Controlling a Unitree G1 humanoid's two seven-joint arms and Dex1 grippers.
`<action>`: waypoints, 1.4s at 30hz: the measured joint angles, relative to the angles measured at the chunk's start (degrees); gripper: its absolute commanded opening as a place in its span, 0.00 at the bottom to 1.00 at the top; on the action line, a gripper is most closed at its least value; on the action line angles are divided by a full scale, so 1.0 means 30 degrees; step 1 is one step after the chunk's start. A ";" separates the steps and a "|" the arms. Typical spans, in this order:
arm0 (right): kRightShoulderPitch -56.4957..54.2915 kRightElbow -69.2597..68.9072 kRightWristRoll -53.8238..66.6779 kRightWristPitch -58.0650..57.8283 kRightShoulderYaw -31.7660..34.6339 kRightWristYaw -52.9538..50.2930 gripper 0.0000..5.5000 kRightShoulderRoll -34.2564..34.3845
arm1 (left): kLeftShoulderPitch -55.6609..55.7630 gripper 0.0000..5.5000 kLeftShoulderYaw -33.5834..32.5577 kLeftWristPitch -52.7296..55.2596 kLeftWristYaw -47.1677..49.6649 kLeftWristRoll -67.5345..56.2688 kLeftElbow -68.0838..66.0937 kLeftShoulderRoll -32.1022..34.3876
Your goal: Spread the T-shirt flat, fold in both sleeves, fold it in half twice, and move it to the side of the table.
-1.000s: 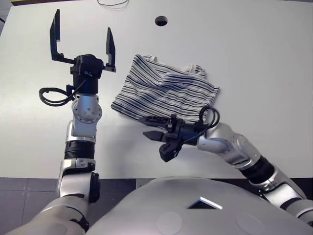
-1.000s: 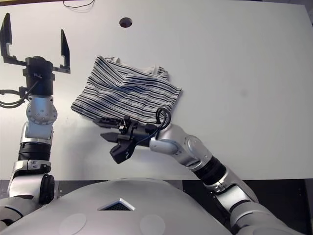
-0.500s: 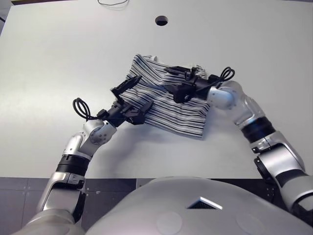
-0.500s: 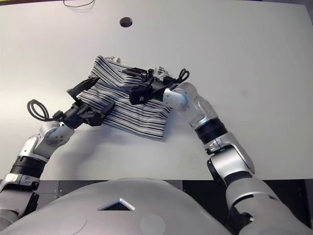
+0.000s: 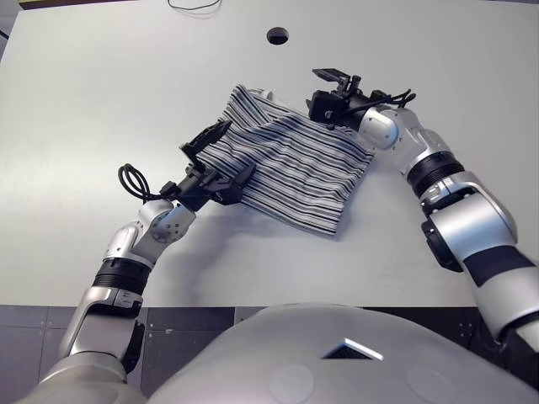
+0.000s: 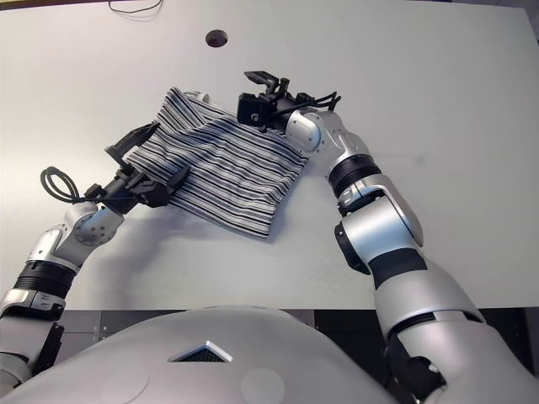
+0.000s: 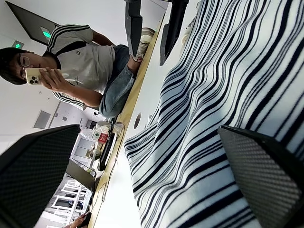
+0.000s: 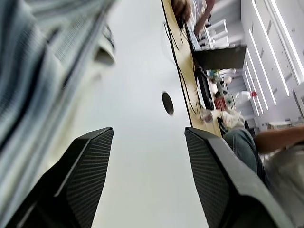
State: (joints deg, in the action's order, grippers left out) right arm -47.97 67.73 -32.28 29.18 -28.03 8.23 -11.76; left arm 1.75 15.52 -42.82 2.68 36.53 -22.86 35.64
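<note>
From my station I see the striped T-shirt point(image 5: 295, 172) lying near the middle of the white table point(image 5: 101, 93). It is not spread flat. It makes a rough four-sided bundle with some folds, and a raised ridge runs across its far part. One corner of it points toward the robot, and a small pale part of the cloth shows at the far edge.

The left gripper point(image 5: 221, 160) is at the left edge of the shirt, low over the table. Its two fingers stand wide apart and nothing is clamped between them. One finger is above the striped cloth and the other, on the near side, is over it too. In the left wrist view the striped fabric runs through the gap between both fingers, but I cannot tell if the pads really touch it.

The right gripper point(image 5: 328, 91) is at the far right corner of the shirt, with the arm stretched forward over the table. Its fingers are also apart and hold nothing. In the right wrist view I see bare table surface between them, and the striped cloth lies just beside one finger.

Beyond the shirt, on the far side of the table, there is a round dark hole point(image 5: 277, 35), and a thin dark cable point(image 5: 194, 7) lies at the far edge
</note>
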 measured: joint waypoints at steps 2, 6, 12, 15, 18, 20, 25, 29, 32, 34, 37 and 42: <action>-0.0144 0.0881 0.0013 -0.0358 0.0185 -0.0411 0.51 -0.0107 | 0.0026 0.99 0.0072 -0.0085 0.0033 -0.0079 -0.0089 0.0064; 0.0318 0.0277 0.0253 0.1044 0.0470 -0.0913 0.51 -0.0281 | -0.0003 0.99 0.0138 -0.0109 0.0311 -0.0123 -0.0145 0.0082; 0.5443 -1.1130 0.1305 0.3285 0.1705 0.1073 0.51 -0.4410 | -0.0613 0.99 -0.1286 0.0249 0.2187 -0.0260 0.0681 0.0057; 0.8037 -1.5436 0.0034 0.2701 0.2283 0.2641 0.51 -0.8081 | -0.0710 0.99 -0.3302 0.0791 0.4170 -0.0486 0.1776 0.0052; 0.7780 -1.3321 -0.2206 0.2100 0.1018 0.2203 0.51 -0.7748 | -0.0813 0.99 -0.3842 0.0758 0.4572 -0.0963 0.2662 -0.0315; 0.6524 -1.0041 -0.3742 0.1723 -0.0166 0.0657 0.51 -0.6492 | -0.0999 0.99 -0.3962 0.0666 0.4569 -0.1599 0.3305 -0.0684; 0.3318 -0.5179 -0.6359 0.1492 -0.2878 -0.3043 0.51 -0.4958 | -0.0970 0.99 -0.5922 0.0731 0.4804 -0.4060 0.4461 -0.1520; 0.4381 -0.7435 -0.6826 0.2313 -0.3637 -0.3646 0.51 -0.6790 | -0.0530 0.99 -0.7409 0.1281 0.5227 -0.4788 0.3941 -0.1886; 0.7140 -1.2532 -0.5994 0.2960 -0.3153 -0.2204 0.51 -0.9762 | -0.0433 0.99 -0.7757 0.1355 0.5232 -0.4816 0.3343 -0.1960; 0.9716 -1.6982 -0.4701 0.3223 -0.2757 -0.0369 0.51 -1.2097 | -0.0337 0.99 -0.8108 0.1358 0.5232 -0.4816 0.3164 -0.1962; 1.3210 -2.2566 -0.2960 0.3079 -0.2734 0.2037 0.51 -1.3424 | -0.0274 0.99 -0.8448 0.1366 0.5232 -0.4818 0.3017 -0.1958; 1.5301 -2.5672 -0.2734 0.1506 -0.3272 0.3673 0.51 -1.0691 | -0.0298 0.99 -0.8547 0.1365 0.5222 -0.4804 0.2371 -0.1965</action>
State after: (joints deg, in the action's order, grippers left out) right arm -2.07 -9.29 -40.48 33.70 -37.85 19.25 -43.83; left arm 0.85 -10.12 -38.73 18.34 22.12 -15.74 29.74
